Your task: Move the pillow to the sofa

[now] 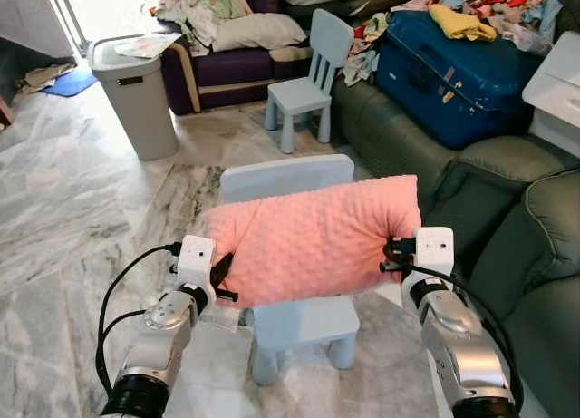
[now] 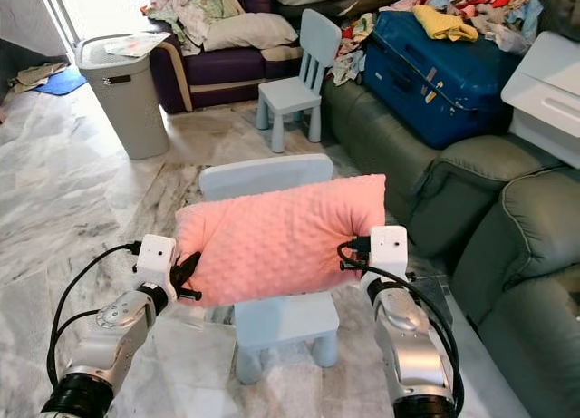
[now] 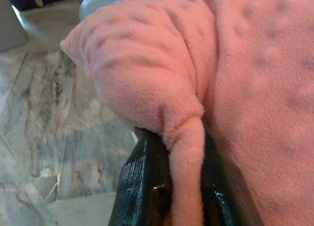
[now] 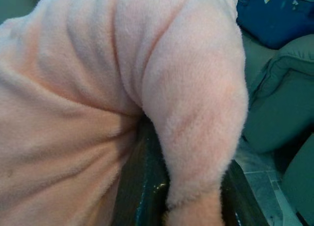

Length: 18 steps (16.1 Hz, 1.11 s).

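We hold the pink pillow [image 1: 313, 238] above a small blue chair [image 1: 299, 323], left gripper [image 1: 220, 275] and right gripper [image 1: 391, 253] each with jaws pinching an end; the green sofa [image 1: 507, 228] sits right.

Pink dotted pillow [image 1: 313, 239], pale blue chair [image 1: 299, 320], grey-veined marble floor [image 1: 63, 218], dark green sofa [image 1: 507, 246].

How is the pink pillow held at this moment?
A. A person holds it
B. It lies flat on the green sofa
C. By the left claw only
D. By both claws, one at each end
D: the left claw and the right claw each pinch one end of the pillow above the small chair.
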Available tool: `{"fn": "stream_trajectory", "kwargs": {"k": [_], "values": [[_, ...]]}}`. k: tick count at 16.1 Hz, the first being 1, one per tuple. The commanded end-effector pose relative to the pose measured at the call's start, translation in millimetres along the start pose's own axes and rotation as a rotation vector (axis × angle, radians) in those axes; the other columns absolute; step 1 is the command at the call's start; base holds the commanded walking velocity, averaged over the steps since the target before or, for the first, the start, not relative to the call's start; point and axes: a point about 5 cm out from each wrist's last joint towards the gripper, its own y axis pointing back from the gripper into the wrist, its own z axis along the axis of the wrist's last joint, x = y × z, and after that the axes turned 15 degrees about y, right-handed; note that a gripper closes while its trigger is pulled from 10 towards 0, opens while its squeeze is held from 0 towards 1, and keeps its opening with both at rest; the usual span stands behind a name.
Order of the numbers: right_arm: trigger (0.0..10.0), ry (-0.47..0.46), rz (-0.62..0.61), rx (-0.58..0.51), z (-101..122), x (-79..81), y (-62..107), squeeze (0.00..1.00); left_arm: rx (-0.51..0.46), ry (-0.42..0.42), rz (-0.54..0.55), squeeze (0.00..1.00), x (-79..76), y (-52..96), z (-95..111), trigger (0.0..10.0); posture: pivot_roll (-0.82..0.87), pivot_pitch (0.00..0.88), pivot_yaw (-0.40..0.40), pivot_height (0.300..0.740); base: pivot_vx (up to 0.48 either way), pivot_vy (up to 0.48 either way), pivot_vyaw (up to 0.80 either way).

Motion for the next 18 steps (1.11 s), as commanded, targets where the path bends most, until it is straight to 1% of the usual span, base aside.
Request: {"fn": "stream_trajectory", "kwargs": {"k": [1, 4, 10, 11, 14, 15, 18], "values": [[10.0, -0.015, -0.038, -0.001, -3, -5.1, 2.4, 0.00, -0.009, -0.022, -0.006, 0.00, 1.4, -1.1, 4, 10.0, -0.03, 0.000, 0.067, 0.740, 0.000, 0.000, -0.77], [10.0, -0.015, -0.031, 0.017, -9, -1.5, 6.1, 0.00, 0.011, -0.010, -0.020, 0.00, -2.3, -2.6, 0, 10.0, -0.03, 0.000, 0.068, 0.740, 0.000, 0.000, -0.77], [10.0, 0.014, -0.008, 0.007, -6, -3.1, 3.6, 0.00, -0.001, 0.018, -0.022, 0.00, -4.4, -2.3, -2, 10.0, -0.04, 0.001, 0.044, 0.740, 0.000, 0.000, -0.77], [10.0, 0.024, 0.000, 0.003, -4, -3.7, 2.9, 0.00, -0.001, 0.034, -0.024, 0.00, -6.7, -2.9, -4, 10.0, -0.04, 0.006, 0.027, 0.740, 0.000, 0.000, -0.77], [10.0, 0.033, 0.009, 0.005, -4, -4.0, 3.0, 0.00, -0.005, 0.036, -0.034, 0.00, -10.7, -3.9, -4, 10.0, -0.05, 0.004, 0.018, 0.740, 0.000, 0.000, -0.77], [10.0, 0.034, 0.013, 0.010, -5, -3.7, 3.3, 0.00, -0.006, 0.037, -0.034, 0.00, -11.1, -4.0, -5, 10.0, -0.05, 0.002, 0.002, 0.740, 0.000, 0.000, -0.77], [10.0, 0.044, 0.015, 0.019, -5, -4.7, 4.2, 0.00, -0.014, 0.053, -0.025, 0.00, -10.1, -4.3, -4, 10.0, -0.07, 0.000, -0.013, 0.740, 0.000, 0.000, -0.77]]}}
